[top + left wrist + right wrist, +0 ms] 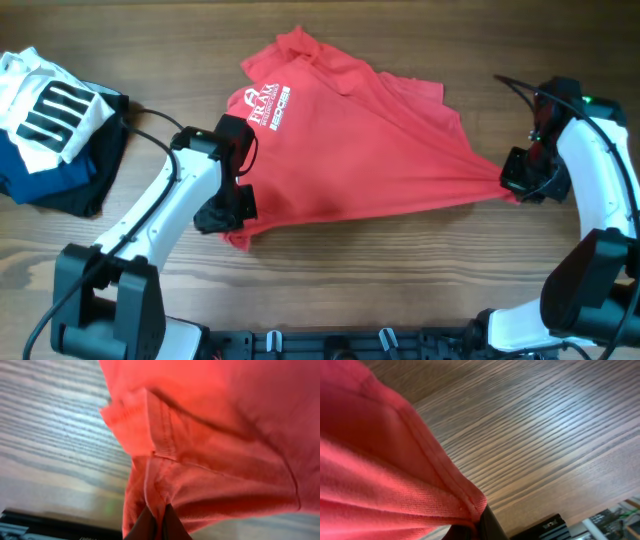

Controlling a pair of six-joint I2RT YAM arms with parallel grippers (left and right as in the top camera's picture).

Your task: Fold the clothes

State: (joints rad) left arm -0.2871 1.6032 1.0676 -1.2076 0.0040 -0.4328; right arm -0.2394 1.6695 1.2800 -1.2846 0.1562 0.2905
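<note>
Lower left, the left gripper (228, 222) was clamped on the red shirt (360, 140) at its hem; at right, the right gripper (508, 183) pinched its far corner. The shirt lay stretched across the table (330, 290), other clothes (50, 130) piled upper left.

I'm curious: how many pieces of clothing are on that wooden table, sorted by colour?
Red: 1, the large red soft-fabric T-shirt with white lettering
White with black stripes: 1, the white striped garment
Navy: 1, the navy folded garment
Black: 1, the black folded garment
Total: 4
</note>
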